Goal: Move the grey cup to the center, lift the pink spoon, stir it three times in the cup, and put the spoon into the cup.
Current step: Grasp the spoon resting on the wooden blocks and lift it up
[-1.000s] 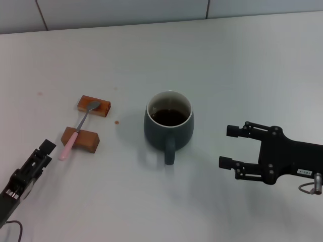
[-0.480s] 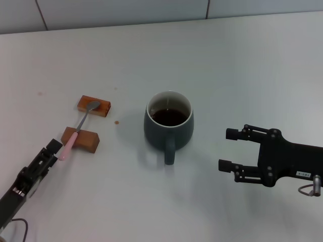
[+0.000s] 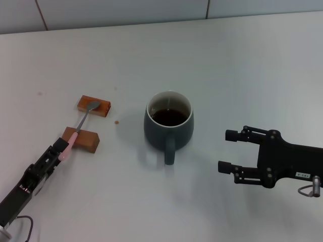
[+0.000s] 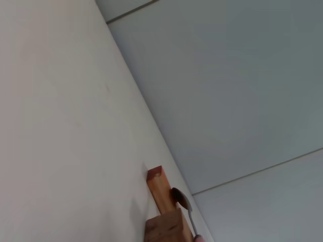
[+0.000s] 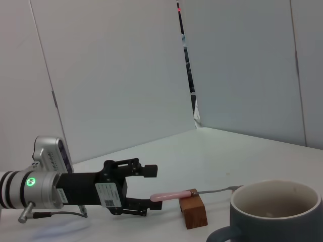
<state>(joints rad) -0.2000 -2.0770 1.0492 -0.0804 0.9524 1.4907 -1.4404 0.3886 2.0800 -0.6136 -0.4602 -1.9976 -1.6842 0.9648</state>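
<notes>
You won't find much readable text here. The right gripper (image 3: 228, 150), open and well to the side of the grey cup (image 3: 168, 123), carries a small white label on its black body; print too small to read. In the right wrist view the left gripper (image 5: 153, 185), beyond the cup with fingers apart, shows a white sticker with a QR-style code, characters illegible, and a round green lit emblem on its silver wrist. No brand or number legible.

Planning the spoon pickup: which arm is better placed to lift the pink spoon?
Left. The left gripper, open, is at the handle end of the pink spoon. The right gripper sits to the right of the grey cup.
</notes>
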